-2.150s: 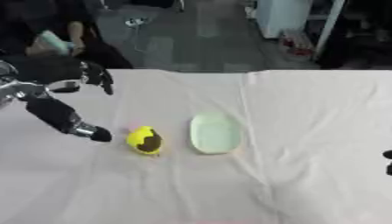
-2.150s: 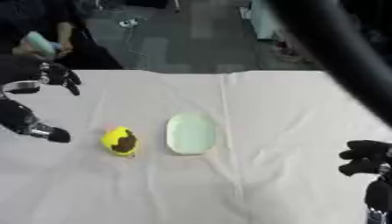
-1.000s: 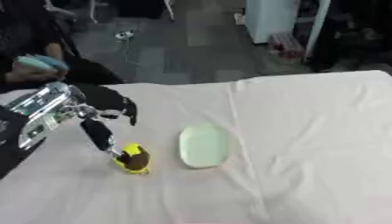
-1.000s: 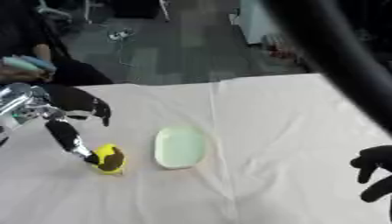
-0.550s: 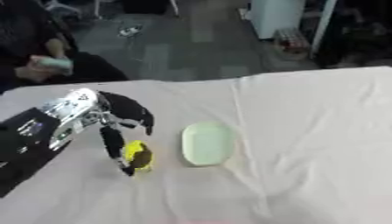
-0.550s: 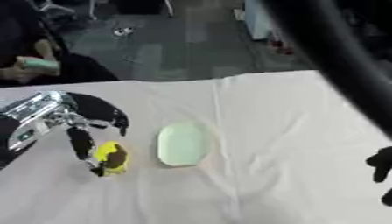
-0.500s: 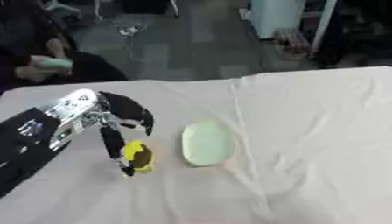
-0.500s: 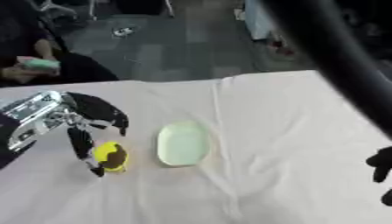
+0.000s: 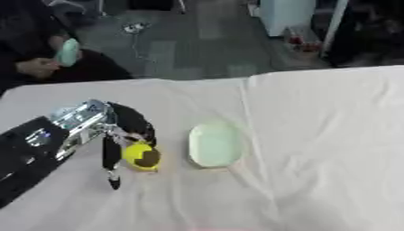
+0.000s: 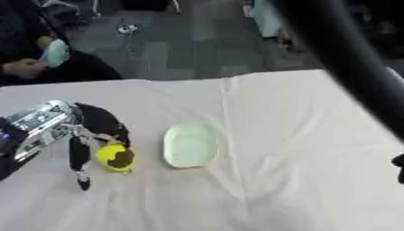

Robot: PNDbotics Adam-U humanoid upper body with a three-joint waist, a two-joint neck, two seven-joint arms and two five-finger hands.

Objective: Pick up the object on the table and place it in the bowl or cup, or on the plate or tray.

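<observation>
Head stereo cams, downward, overlapping.

Lab or office w/ test bench: white cloth [image 9: 315, 117] over table, grey carpet floor [image 9: 197, 49] (cable lying loose).

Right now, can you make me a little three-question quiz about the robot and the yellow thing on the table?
1. True or false: the yellow object already lies on the pale green plate.
2. Which hand is at the yellow object? A) left hand B) right hand C) both
3. Fill in: the plate sits on the robot's ____ side of the yellow object.

Key:
1. False. It rests on the white tablecloth, beside the plate.
2. A. The left hand reaches over it; only a dark bit of the right hand shows, at the right eye view's right edge.
3. Right.
</observation>
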